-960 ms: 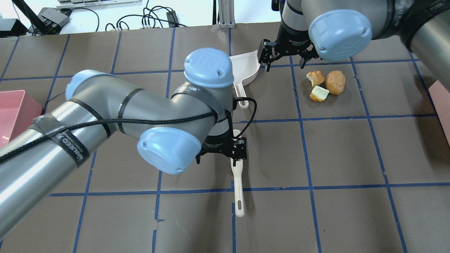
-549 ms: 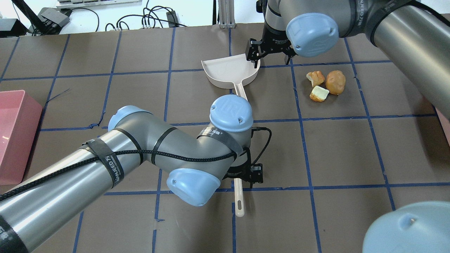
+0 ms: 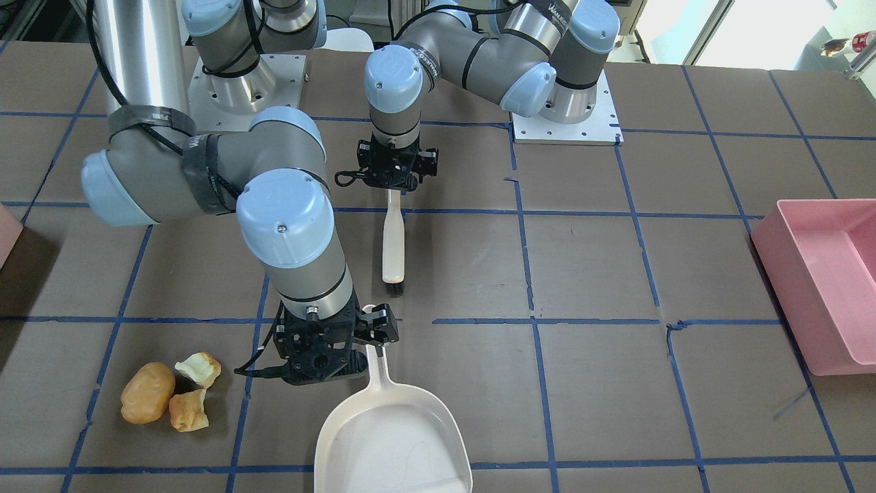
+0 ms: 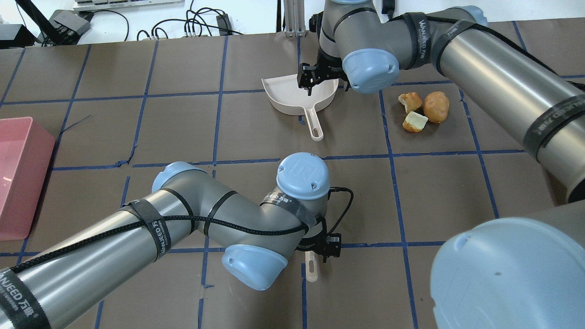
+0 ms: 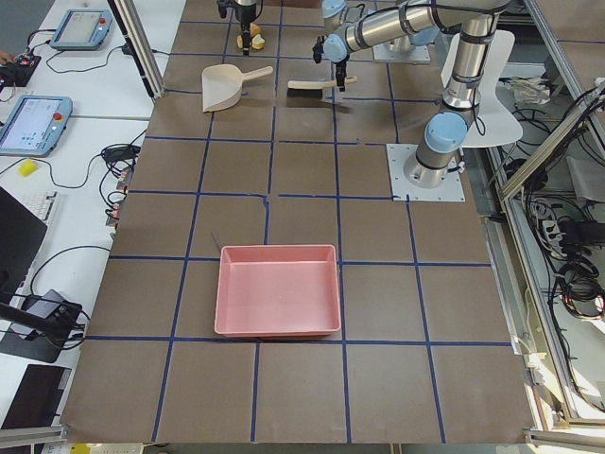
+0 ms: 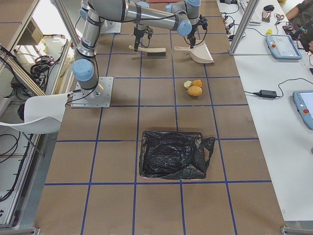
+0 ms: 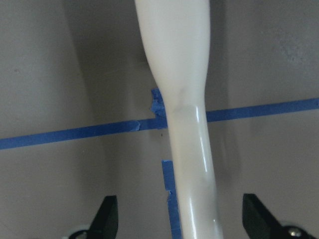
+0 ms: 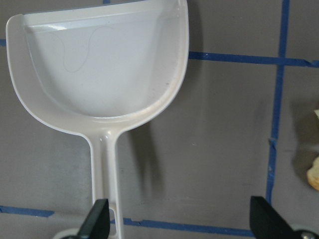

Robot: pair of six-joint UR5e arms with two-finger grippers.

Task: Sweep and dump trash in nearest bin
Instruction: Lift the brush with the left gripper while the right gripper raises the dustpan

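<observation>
The trash, one tan lump and two torn chunks, lies on the table and also shows in the front view. Only a slanted edge of the peach bin shows. My right gripper is open above a white dustpan, whose handle lies by one fingertip. My left gripper is starting to close, and the white handle of the brush lies between its fingers on the table.
A rose-pink tub stands at the table's left end. In the exterior right view a box lined with a black bag stands at the right end. Blue tape lines cross the brown table.
My left gripper has moved back along the brush handle toward its end. My right gripper has moved left from beside the trash to over the dustpan. The right stays open, and the left has begun to close.
</observation>
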